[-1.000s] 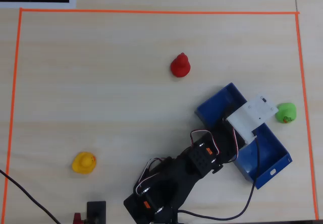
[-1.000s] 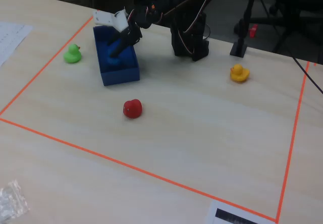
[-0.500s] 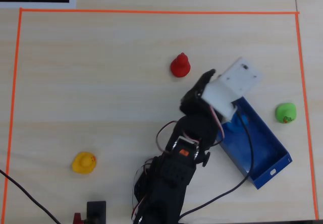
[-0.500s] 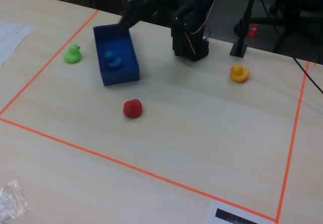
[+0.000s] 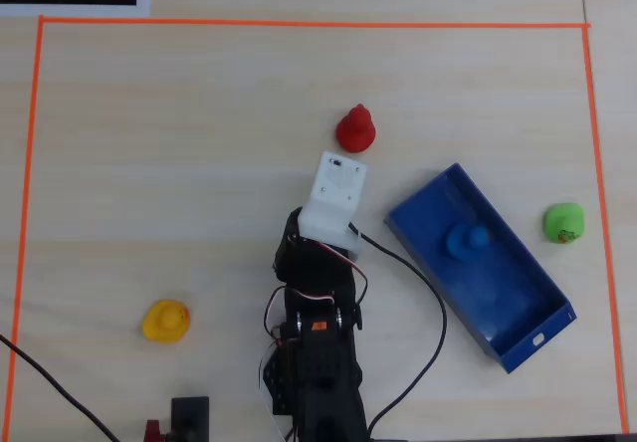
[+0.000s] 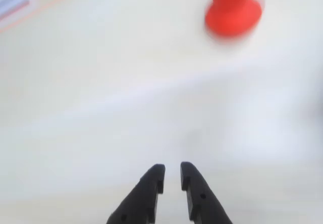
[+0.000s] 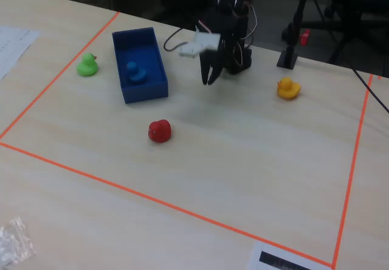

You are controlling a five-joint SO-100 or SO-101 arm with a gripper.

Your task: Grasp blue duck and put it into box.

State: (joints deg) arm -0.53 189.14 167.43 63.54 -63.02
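The blue duck [image 5: 466, 239] [image 7: 132, 70] sits inside the dark-blue box [image 5: 521, 299] [image 7: 146, 92], toward its far end in the overhead view. My gripper [image 6: 170, 168] [image 7: 208, 79] hangs above bare table, apart from the box and to its left in the overhead view. Its white wrist housing [image 5: 333, 195] covers the fingers there. In the wrist view the jaws stand a narrow gap apart with nothing between them.
A red duck [image 5: 355, 128] [image 6: 233, 9] [image 7: 159, 131] lies just beyond the gripper. A green duck [image 5: 564, 222] [image 7: 87, 64] sits beside the box, a yellow duck [image 5: 165, 321] [image 7: 288, 88] on the arm's other side. Orange tape [image 5: 299, 23] borders the work area.
The arm has lifted out of the box and swung left in the overhead view, away from it, folding back toward its base. The blue duck stays in the box.
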